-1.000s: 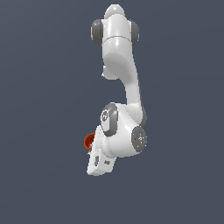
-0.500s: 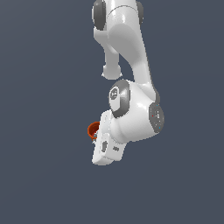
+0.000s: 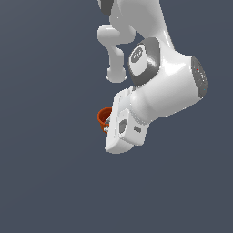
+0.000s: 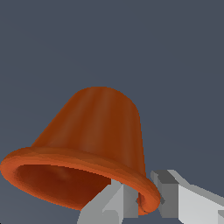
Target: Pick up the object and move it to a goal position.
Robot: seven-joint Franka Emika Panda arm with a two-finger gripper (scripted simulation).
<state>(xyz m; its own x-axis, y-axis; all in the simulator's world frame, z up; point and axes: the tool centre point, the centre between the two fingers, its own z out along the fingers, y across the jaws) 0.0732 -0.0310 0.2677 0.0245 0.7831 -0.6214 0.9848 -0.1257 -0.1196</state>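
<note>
A plain, flat, dark slate-grey backdrop fills both views; no edge, seam or marking shows on it anywhere.

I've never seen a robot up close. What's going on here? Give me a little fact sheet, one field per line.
Setting: simulator render, plain dark grey-blue background
Robot: one white arm with grey joints
Gripper: white gripper, its grey fingers pinching the cup's rim, one inside and one outside
Object: small orange-red round cup, flared rim, hollow inside
Cup in exterior view: mostly hidden behind the gripper, peeking out on the exterior view's left
Support under the cup: none visible
Goal position: no marker visible
</note>
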